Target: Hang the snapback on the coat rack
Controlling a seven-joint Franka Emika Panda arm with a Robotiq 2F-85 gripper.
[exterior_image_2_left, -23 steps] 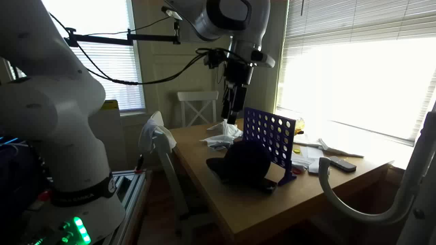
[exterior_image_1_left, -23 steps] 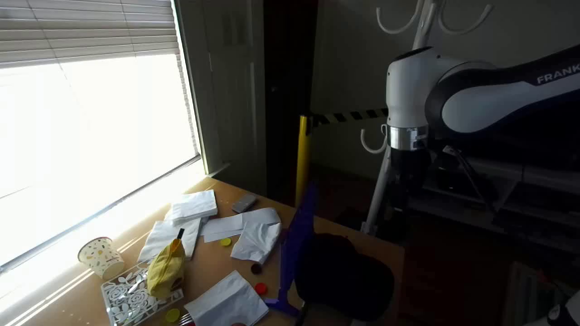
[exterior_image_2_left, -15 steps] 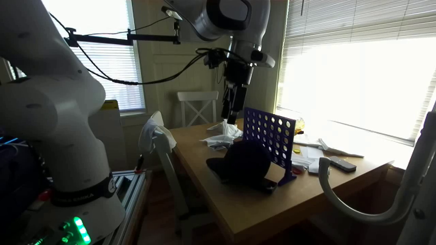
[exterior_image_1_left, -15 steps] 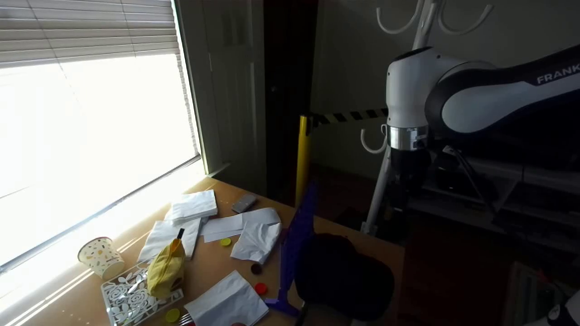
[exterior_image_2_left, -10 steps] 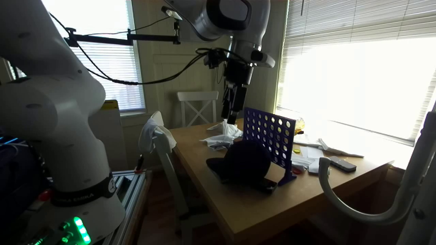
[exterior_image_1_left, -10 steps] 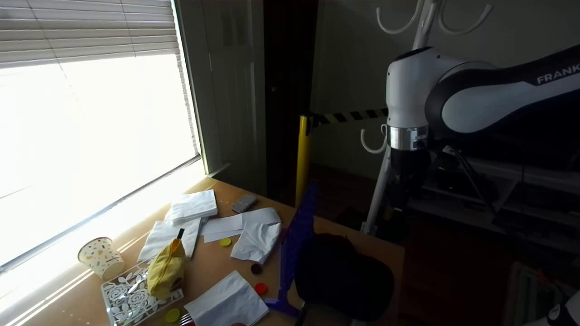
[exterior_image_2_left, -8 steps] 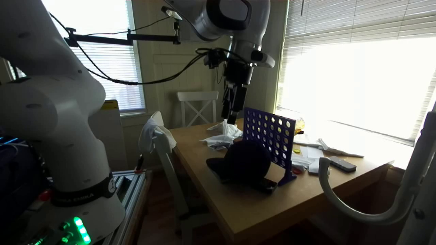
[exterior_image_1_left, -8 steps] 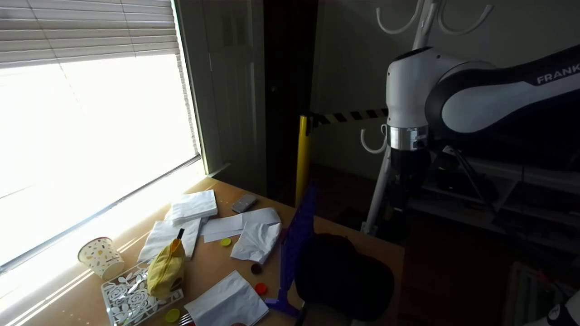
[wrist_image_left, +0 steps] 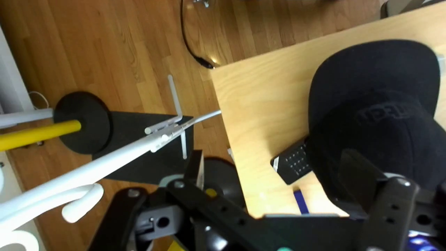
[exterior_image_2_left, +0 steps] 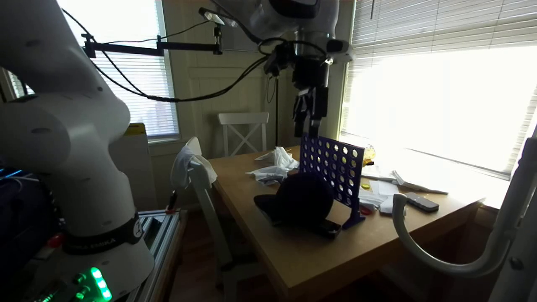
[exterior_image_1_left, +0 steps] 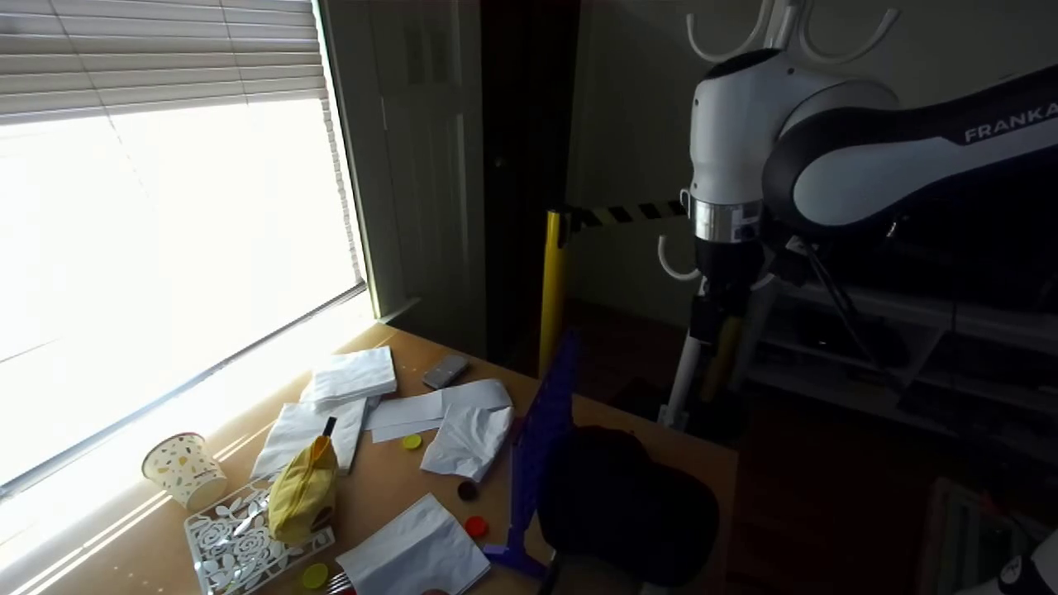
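Note:
The black snapback [wrist_image_left: 379,115] lies on the wooden table, crown up, and shows in both exterior views [exterior_image_1_left: 628,512] [exterior_image_2_left: 304,201]. The white coat rack stands beyond the table edge; its pole shows in the wrist view [wrist_image_left: 118,157] and an exterior view [exterior_image_1_left: 683,376], and a large curved hook shows in an exterior view [exterior_image_2_left: 444,264]. My gripper [wrist_image_left: 277,172] is open and empty, its fingers wide apart. It hangs above the table, higher than the snapback and apart from it, in an exterior view [exterior_image_2_left: 307,129], and in front of the rack's pole in an exterior view [exterior_image_1_left: 707,330].
A purple upright game grid [exterior_image_2_left: 331,167] stands beside the snapback, below the gripper. A black keypad device [wrist_image_left: 292,162] lies partly under the cap. Napkins [exterior_image_1_left: 413,545], a yellow pouch [exterior_image_1_left: 302,496] and a paper cup [exterior_image_1_left: 183,471] lie on the table. A yellow post [exterior_image_1_left: 552,289] stands behind.
The arm has risen and shifted, leftward in one exterior view and rightward in another. The fingers show farther apart; turning or opening, I cannot tell. The snapback has not moved.

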